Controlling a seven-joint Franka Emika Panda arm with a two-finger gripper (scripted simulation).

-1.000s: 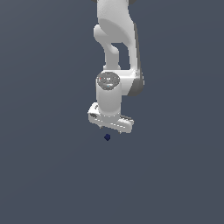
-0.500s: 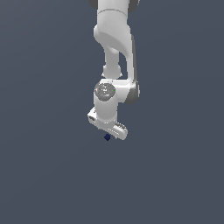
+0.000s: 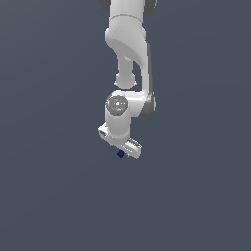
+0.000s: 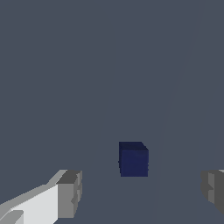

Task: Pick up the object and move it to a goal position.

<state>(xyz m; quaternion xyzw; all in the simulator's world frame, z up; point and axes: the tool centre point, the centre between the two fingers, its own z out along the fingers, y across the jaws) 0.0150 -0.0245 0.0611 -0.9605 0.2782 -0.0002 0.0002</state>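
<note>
The object is a tiny dark navy-blue block [image 4: 133, 159] lying on the plain grey floor. In the exterior view it [image 3: 120, 154] peeks out just under the white hand of my arm. My gripper [image 4: 142, 192] is open: one grey fingertip [image 4: 70, 194] and the other stand wide apart on either side of the block, neither touching it. In the exterior view the gripper [image 3: 121, 149] hangs right above the block and hides only a bit of it.
The white arm [image 3: 128, 59] comes down from the top of the exterior view. The floor is a plain dark grey surface all around. No goal marker shows.
The arm has swung and lowered a little; the hand has turned and now sits closer over the block. The block has not moved.
</note>
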